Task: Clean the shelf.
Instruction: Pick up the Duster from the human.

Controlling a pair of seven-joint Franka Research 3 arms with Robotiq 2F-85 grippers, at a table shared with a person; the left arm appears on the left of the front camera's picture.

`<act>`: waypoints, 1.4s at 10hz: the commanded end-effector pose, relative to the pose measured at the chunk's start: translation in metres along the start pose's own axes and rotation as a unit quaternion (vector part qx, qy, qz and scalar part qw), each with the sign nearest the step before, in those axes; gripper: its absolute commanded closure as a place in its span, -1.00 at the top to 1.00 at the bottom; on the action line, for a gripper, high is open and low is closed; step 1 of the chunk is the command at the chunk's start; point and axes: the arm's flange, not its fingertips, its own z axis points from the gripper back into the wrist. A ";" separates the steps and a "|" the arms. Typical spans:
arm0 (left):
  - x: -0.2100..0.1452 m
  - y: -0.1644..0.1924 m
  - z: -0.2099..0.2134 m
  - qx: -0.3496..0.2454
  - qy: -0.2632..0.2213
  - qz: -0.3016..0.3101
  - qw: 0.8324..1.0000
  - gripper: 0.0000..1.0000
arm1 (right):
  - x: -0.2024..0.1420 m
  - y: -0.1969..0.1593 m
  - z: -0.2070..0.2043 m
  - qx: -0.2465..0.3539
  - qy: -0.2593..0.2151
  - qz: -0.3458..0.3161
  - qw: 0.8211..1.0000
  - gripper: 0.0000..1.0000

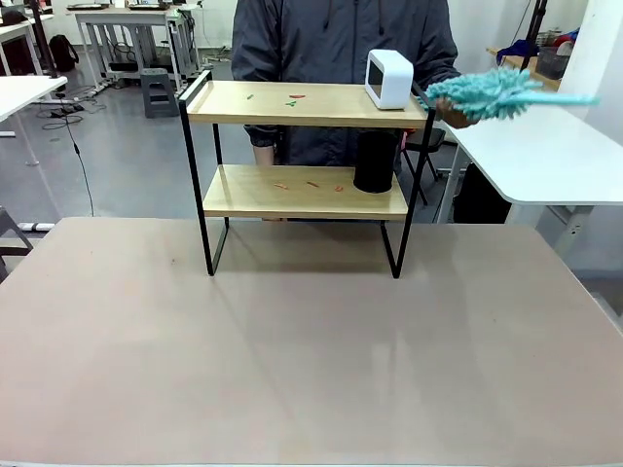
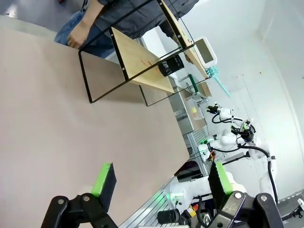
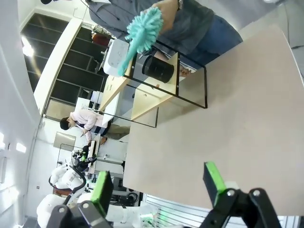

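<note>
Both grippers, the left gripper (image 2: 161, 179) and the right gripper (image 3: 157, 186), are matte black, with angular linked fingers, bright green pads (image 2: 103, 176) at the tips and round grey pivot pins at the knuckles, while the person (image 1: 341, 68) wears a dark grey jacket (image 1: 292, 44) and blue jeans (image 3: 216, 35).

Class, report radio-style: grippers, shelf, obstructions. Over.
Left gripper, right gripper open, empty. Shelf: scraps on both boards, white device top, black cylinder below. Person holds teal duster at right end.
</note>
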 end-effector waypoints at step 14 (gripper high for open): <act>0.002 0.002 -0.003 -0.010 -0.006 -0.012 1.000 1.00 | 0.185 0.047 -0.304 -0.035 0.151 -0.174 0.972 1.00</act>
